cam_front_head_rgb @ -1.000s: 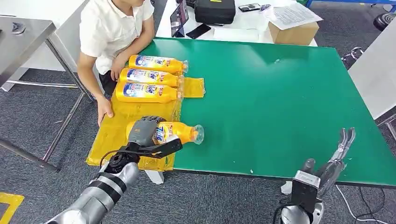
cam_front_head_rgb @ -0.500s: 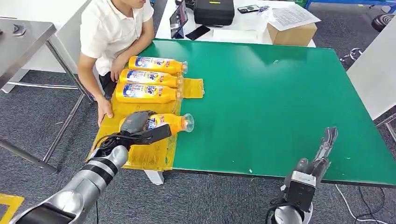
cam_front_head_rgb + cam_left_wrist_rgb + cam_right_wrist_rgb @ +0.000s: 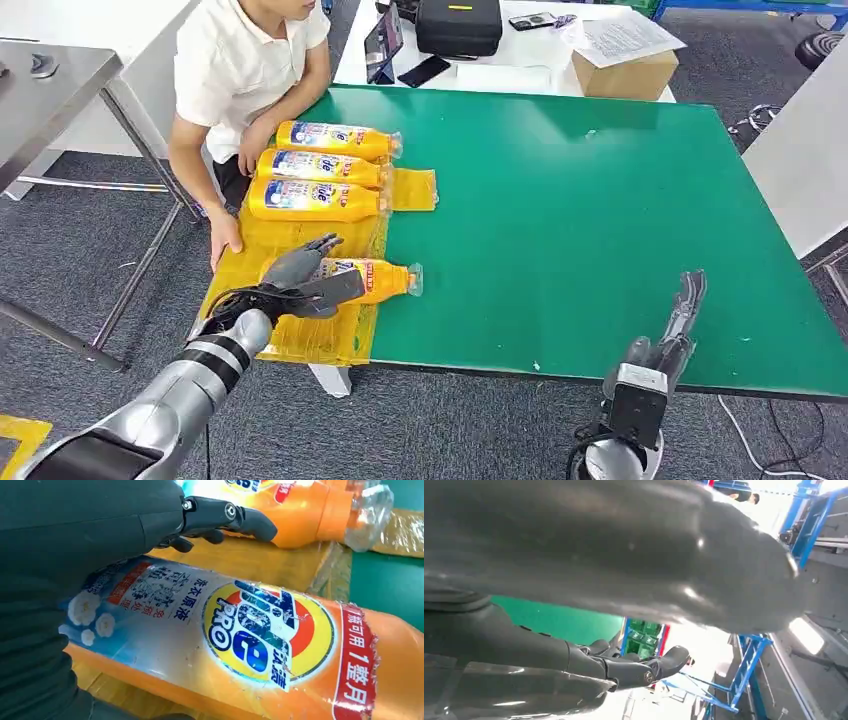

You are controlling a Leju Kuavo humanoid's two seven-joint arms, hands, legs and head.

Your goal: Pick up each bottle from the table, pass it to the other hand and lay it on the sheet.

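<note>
One orange plastic detergent bottle (image 3: 368, 280) lies on its side on the yellow plastic sheet (image 3: 300, 340), cap over the green table (image 3: 600, 220). Left hand (image 3: 300, 272) rests on it, fingers spread (not clasping). Right hand (image 3: 684, 312) hangs empty at the near edge, fingers extended.

The left arm reaches forward and up from the lower left, silver forearm angled toward the left hand (image 3: 300, 275). Its fingers (image 3: 227, 517) are spread and lifted apart, the thumb stretched out straight below them, palm against an orange detergent bottle (image 3: 370, 280). The right arm rises at the lower right; the right hand (image 3: 680, 325) stands upright, fingers straight, close together, holding nothing.
</note>
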